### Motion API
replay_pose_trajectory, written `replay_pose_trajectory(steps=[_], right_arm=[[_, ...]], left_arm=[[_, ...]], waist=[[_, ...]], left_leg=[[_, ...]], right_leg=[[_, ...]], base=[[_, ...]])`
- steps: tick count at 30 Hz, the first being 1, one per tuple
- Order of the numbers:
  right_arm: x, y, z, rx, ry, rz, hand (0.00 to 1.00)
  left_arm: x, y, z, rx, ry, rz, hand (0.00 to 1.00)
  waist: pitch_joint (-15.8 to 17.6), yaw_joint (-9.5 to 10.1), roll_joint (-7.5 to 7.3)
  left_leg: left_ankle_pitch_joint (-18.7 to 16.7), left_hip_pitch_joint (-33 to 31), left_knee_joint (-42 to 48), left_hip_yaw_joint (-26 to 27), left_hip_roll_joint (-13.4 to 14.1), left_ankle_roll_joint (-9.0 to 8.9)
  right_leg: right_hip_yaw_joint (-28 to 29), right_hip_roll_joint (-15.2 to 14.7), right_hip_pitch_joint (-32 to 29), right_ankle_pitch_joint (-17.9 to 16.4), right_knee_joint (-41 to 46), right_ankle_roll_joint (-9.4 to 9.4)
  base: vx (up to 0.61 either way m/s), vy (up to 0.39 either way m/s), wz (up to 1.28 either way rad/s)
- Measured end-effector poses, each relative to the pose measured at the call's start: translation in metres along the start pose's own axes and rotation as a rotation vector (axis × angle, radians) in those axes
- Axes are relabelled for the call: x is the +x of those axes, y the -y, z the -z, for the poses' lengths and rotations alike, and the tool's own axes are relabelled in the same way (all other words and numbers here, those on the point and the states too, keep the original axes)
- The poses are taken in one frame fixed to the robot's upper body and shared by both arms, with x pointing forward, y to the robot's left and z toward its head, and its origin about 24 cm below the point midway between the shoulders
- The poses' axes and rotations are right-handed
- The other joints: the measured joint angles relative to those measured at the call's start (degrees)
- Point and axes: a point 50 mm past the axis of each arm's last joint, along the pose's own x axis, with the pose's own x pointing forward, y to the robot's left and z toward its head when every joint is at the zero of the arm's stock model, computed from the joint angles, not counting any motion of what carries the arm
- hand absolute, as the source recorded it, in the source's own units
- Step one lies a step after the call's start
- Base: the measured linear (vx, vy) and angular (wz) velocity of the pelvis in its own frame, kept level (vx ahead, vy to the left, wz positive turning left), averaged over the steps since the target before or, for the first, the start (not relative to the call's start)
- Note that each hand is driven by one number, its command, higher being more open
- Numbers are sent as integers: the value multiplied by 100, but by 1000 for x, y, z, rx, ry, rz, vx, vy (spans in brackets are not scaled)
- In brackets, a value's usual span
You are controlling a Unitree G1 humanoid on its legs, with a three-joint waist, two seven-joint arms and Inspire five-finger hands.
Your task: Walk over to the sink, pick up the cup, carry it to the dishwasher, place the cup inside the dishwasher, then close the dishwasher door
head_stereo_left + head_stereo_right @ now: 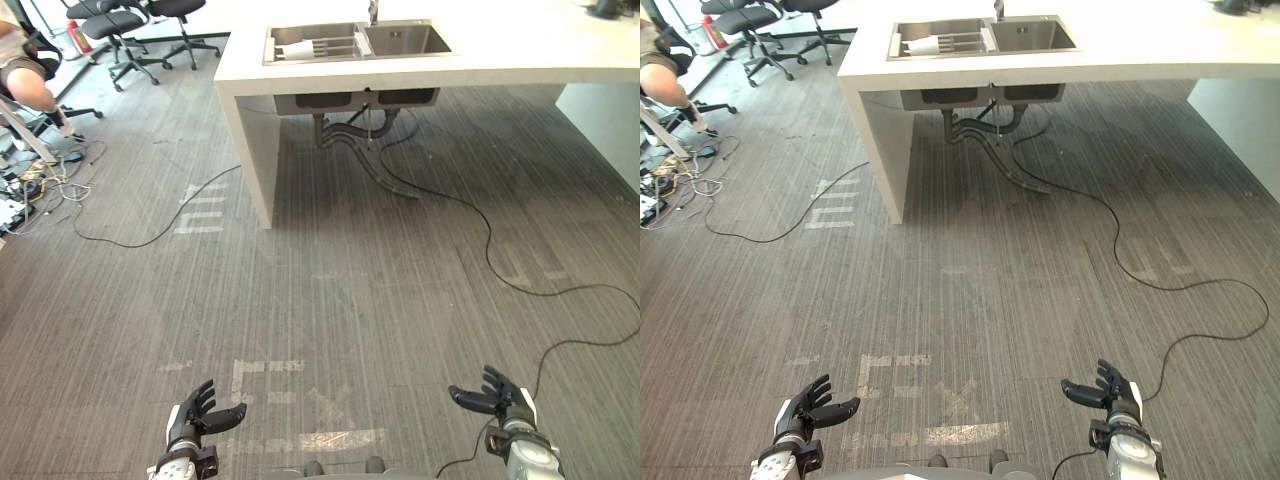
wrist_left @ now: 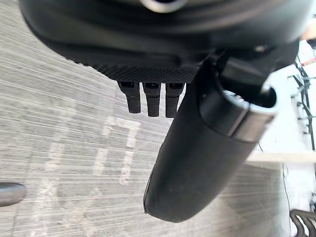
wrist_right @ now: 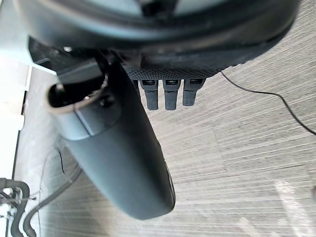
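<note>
A steel double sink (image 1: 355, 43) is set into a white counter (image 1: 500, 55) far ahead across the floor. Its left basin holds a rack with something pale in it; I cannot make out a cup from here. My left hand (image 1: 195, 412) hangs low at the near left, fingers relaxed and holding nothing. At the near right, my right hand (image 1: 495, 395) is likewise open and empty. Both wrist views look past straight fingers (image 2: 148, 101) and a thumb (image 3: 123, 163) at bare floor.
Grey striped floor lies between me and the counter. A black cable (image 1: 500, 250) snakes across it on the right. Drain pipes (image 1: 360, 135) hang under the sink. Office chairs (image 1: 130, 25), a seated person (image 1: 25, 70) and tangled wires (image 1: 40, 185) are at the far left.
</note>
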Motion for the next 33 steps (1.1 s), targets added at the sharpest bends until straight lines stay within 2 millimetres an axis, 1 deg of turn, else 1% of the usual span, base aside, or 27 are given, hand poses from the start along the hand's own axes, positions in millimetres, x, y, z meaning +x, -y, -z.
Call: replay_pose_trajectory(steps=[1, 2, 3, 4, 5, 6, 9, 10, 11, 12, 13, 14, 15, 16, 18, 19, 20, 21, 23, 26, 27, 28, 29, 30, 31, 32, 33], right_arm=[[0, 1, 0, 2, 0, 3, 90], [-1, 1, 2, 3, -8, 7, 90], [-2, -1, 5, 6, -20, 3, 90], [-3, -2, 7, 9, -27, 0, 90], [-6, -5, 15, 15, -51, -5, 90], [-9, -7, 22, 15, -73, -12, 90], [-9, -10, 22, 0, -80, -30, 90], [-6, -11, 16, 1, -64, -33, 90], [-6, -11, 15, 1, -62, -33, 90], [-6, -11, 16, -1, -64, -32, 90], [-4, -5, 15, -14, -70, -19, 90], [-2, -6, 11, -12, -62, -20, 90], [1, -10, 4, -9, -43, -28, 90], [1, -12, 2, -7, -36, -33, 90], [-2, -21, -4, -11, 11, -64, 90], [-3, -24, -6, -3, 26, -74, 90], [-5, -32, -8, 20, 49, -91, 90], [-7, -40, -11, 55, 66, -102, 90], [-8, -46, -15, 80, 82, -113, 90], [-7, -46, -13, 81, 68, -110, 90], [-5, -43, -10, 73, 55, -95, 90], [-5, -41, -10, 67, 51, -91, 90], [-3, -42, -7, 62, 29, -88, 90], [-4, -43, -5, 59, 21, -89, 90], [-4, -41, -4, 56, 21, -86, 90], [-5, -38, -1, 52, 10, -78, 90], [-6, -39, 2, 54, 1, -80, 90]], left_arm=[[0, 2, -2, -4, 7, 6, 90], [0, 5, -4, -11, 16, 16, 90], [1, 6, -5, -17, 22, 21, 90], [1, 7, -7, -19, 26, 22, 90], [1, 7, -6, -17, 25, 23, 90], [0, 8, -4, -13, 17, 19, 90], [4, 12, -10, -12, 30, 22, 90], [9, 16, -20, -15, 58, 24, 90], [11, 17, -23, -13, 66, 22, 90], [12, 16, -25, -9, 72, 20, 90], [12, 19, -22, -21, 55, 16, 90], [12, 19, -20, -23, 49, 16, 90], [12, 20, -19, -30, 44, 16, 90], [13, 22, -20, -41, 44, 18, 90], [11, 34, -20, -84, 49, 42, 90], [10, 36, -22, -94, 63, 49, 90], [7, 38, -27, -115, 90, 56, 90], [6, 41, -34, -119, 121, 69, 90], [4, 47, -50, -121, 187, 98, 90], [-3, 56, -72, -124, 290, 146, 90], [-7, 61, -83, -130, 340, 164, 90], [-9, 61, -88, -135, 363, 166, 90], [-12, 61, -99, -143, 408, 159, 90], [-17, 61, -112, -153, 464, 158, 90], [-20, 63, -118, -157, 493, 166, 90], [-27, 69, -128, -160, 542, 197, 90], [-33, 73, -136, -154, 582, 224, 90]], waist=[[23, 0, 5], [57, -10, 11], [87, -11, 19], [123, -17, 3], [183, -27, -39], [203, -28, -46], [288, -70, -24], [373, -95, 16], [371, -105, -5], [366, -120, -69], [358, -144, 30], [331, -188, 85], [350, -178, 111], [358, -172, 116], [413, -49, 81], [445, -18, 71], [517, 69, 23], [549, 174, -52], [575, 323, -93], [622, 438, -148], [624, 462, -157], [617, 489, -121], [597, 579, -117], [583, 587, -239], [575, 571, -259], [564, 561, -246], [569, 561, -255]], left_leg=[[-100, -7, 125, 11, -19, 24], [-300, 1, 326, 13, -55, 73], [-490, 58, 456, -10, -72, 93], [-561, 122, 485, -34, -89, 95], [-685, 309, 519, -103, -124, 102], [-801, 476, 506, -166, -124, 95], [-851, 744, 366, -364, -75, 116], [-901, 883, 202, -545, 54, -14], [-938, 918, 191, -634, 59, -81], [-995, 990, 190, -709, 43, -182], [-1130, 1194, 287, -870, 201, -375], [-1097, 1138, 457, -932, 302, -437], [-987, 984, 1066, -940, 413, -539], [-862, 823, 1553, -929, 448, -552], [190, -54, 4061, -763, 718, -554], [154, -275, 4577, -608, 887, -505], [67, -701, 5297, -347, 1197, -396], [23, -1141, 5517, -176, 1334, -358], [-131, -1755, 5076, -35, 1310, -392], [-149, -2068, 2871, -57, 763, -493], [215, -2045, 1420, -204, 428, -565], [467, -1997, 845, -311, 361, -549], [1136, -1860, 712, -300, 252, -326], [971, -1886, 959, -219, 78, -88], [803, -1907, 1108, -185, 19, -38], [517, -1852, 1341, -110, -19, 99], [334, -1686, 1396, -69, -46, 142]], right_leg=[[20, -23, -100, -170, 327, 52], [40, -65, -348, -444, 1079, 192], [41, -92, -734, -551, 2055, 298], [24, -113, -945, -576, 2565, 326], [-56, -164, -1224, -621, 3312, 280], [-219, -202, -1435, -711, 3522, 194], [-483, -189, -1853, -767, 2947, 171], [-531, -10, -2169, -419, 1924, 47], [-532, 40, -2171, -27, 1436, -7], [-526, 26, -2151, 577, 1068, -111], [-672, 93, -2045, 1017, 1123, -321], [-728, 156, -1970, 904, 1105, -410], [-785, 292, -1726, 742, 972, -497], [-819, 348, -1553, 696, 869, -539], [-824, 581, -554, 598, 205, -668], [-808, 650, -301, 573, 61, -708], [-751, 741, 140, 521, -152, -786], [-636, 759, 458, 470, -357, -827], [-514, 732, 807, 431, -676, -843], [-448, 487, 1165, 178, -812, -706], [-379, 354, 1283, -22, -822, -580], [-317, 343, 1316, -103, -827, -529], [-143, 250, 1426, -329, -760, -434], [-76, 61, 1408, -591, -497, -257], [-48, -9, 1371, -668, -331, -184], [73, -100, 1241, -738, 218, -69], [168, -115, 1004, -778, 1009, 63]], base=[[76, 69, -6], [84, 76, 2], [100, 78, 6], [162, 61, 19], [232, 38, 24], [267, 26, 25], [376, -26, 42], [564, -105, 56], [594, -130, 60], [560, -159, 47], [461, -137, 39], [579, -179, 24], [445, -145, 9], [642, -226, 9], [585, -200, 5], [440, -128, -12], [403, -94, -24], [391, -75, -27], [359, 1, -23], [374, 103, -6], [412, 157, -12], [555, 219, -40], [613, 228, -48], [526, 194, -39], [579, 179, -18], [462, 153, -15], [665, 233, -20]])
